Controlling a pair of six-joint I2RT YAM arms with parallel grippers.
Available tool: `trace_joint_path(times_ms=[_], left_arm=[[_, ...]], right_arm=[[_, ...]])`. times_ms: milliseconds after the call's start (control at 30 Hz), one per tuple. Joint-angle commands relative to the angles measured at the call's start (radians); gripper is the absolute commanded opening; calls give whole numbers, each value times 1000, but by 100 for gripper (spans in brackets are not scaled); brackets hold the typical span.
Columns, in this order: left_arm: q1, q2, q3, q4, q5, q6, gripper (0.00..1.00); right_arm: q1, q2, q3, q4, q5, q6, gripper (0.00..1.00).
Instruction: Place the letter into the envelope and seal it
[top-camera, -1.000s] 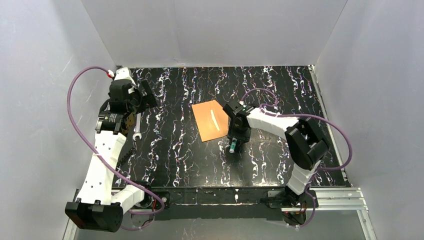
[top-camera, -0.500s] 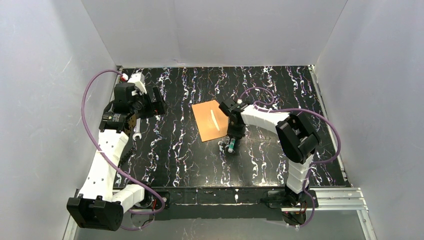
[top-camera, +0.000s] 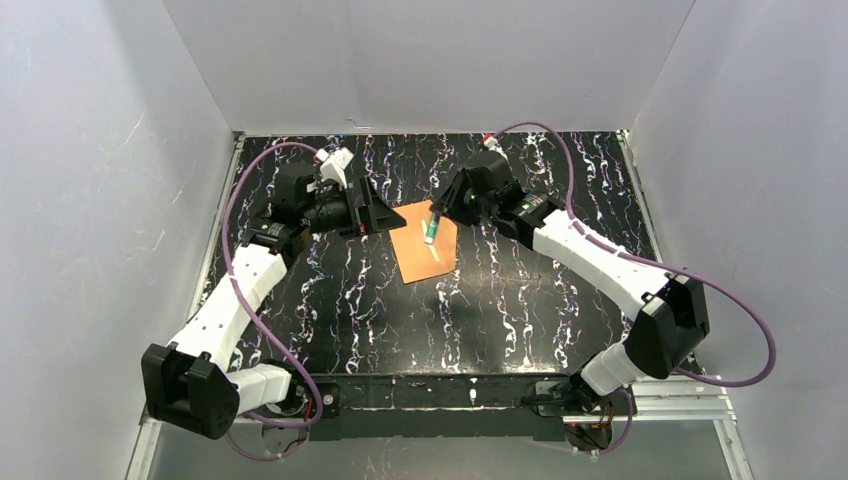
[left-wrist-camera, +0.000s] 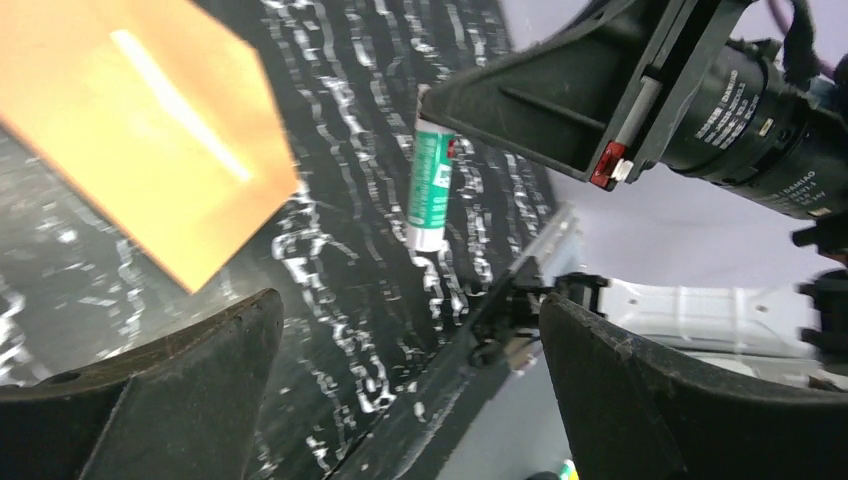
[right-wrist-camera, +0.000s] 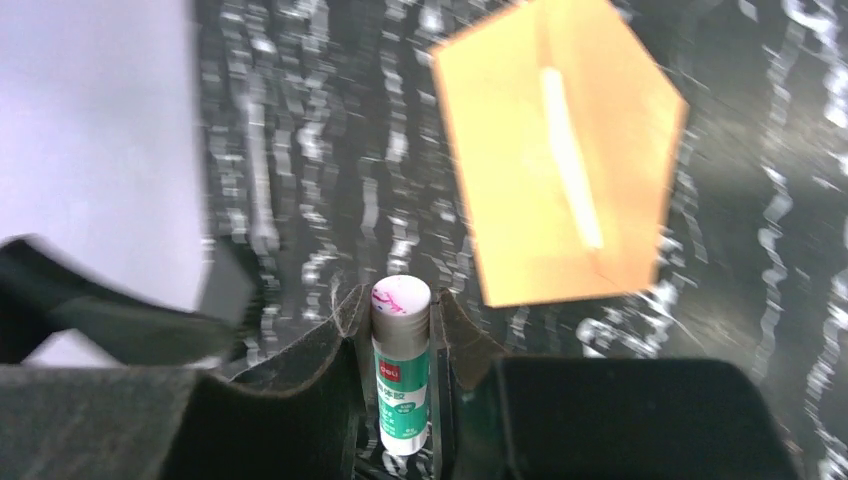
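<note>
One envelope (top-camera: 412, 257) lies flat. Above its far edge the right gripper (right-wrist-camera: 400, 305) clamps the single glue stick (right-wrist-camera: 402, 385). Just left of the envelope, the left gripper (left-wrist-camera: 410, 300) holds its fingers apart.

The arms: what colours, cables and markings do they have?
The left arm and right arm have white links and black joints. The left pincer and right pincer are black. A purple cable loops along each arm. White lettering marks the right arm's black motor.
</note>
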Motion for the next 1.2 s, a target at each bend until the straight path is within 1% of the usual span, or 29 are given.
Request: trace_joint_path(times_ms=[0, 100, 167, 300, 400, 533, 567, 600, 633, 667, 700, 733, 833, 900, 1000, 1100, 1167], left_arm=[[-38, 13, -31, 269, 135, -184, 97], [-57, 43, -18, 337, 149, -227, 94], [-68, 63, 3, 340, 157, -234, 88], [-84, 103, 23, 340, 176, -274, 85], [-96, 123, 16, 345, 160, -295, 77], [-101, 147, 45, 353, 156, -308, 53], [-102, 152, 55, 354, 163, -305, 44], [-102, 156, 67, 356, 170, -297, 32], [-101, 157, 76, 354, 179, -285, 20], [-101, 157, 82, 348, 182, -273, 5], [-101, 155, 85, 343, 185, -265, 0], [-99, 152, 85, 350, 195, -263, 0], [-100, 149, 98, 366, 264, -262, 0], [-99, 147, 121, 370, 340, -248, 0], [-97, 129, 144, 369, 435, -212, 0], [-82, 105, 165, 366, 492, -158, 0], [-65, 98, 181, 364, 522, -134, 0]], right_arm=[[-3, -36, 54, 225, -90, 21, 5], [-3, -46, 71, 285, -135, 44, 5], [-3, -52, 82, 308, -164, 57, 5], [-3, -66, 75, 367, -202, 80, 5], [-3, -66, 74, 393, -216, 87, 5], [-3, -57, 85, 391, -242, 88, 2], [-3, -58, 81, 397, -250, 87, 1], [-3, -61, 79, 403, -255, 83, 1], [-3, -64, 78, 404, -257, 75, 1], [-3, -71, 77, 404, -259, 63, 1], [-6, -78, 76, 404, -262, 47, 1], [-8, -90, 73, 404, -263, 27, 1], [-30, -136, 33, 546, -330, -29, 1], [-65, -159, -2, 658, -430, -50, 1], [-120, -179, -38, 825, -601, -41, 1], [-171, -192, -79, 1027, -789, 36, 1], [-193, -191, -84, 1123, -885, 82, 1]])
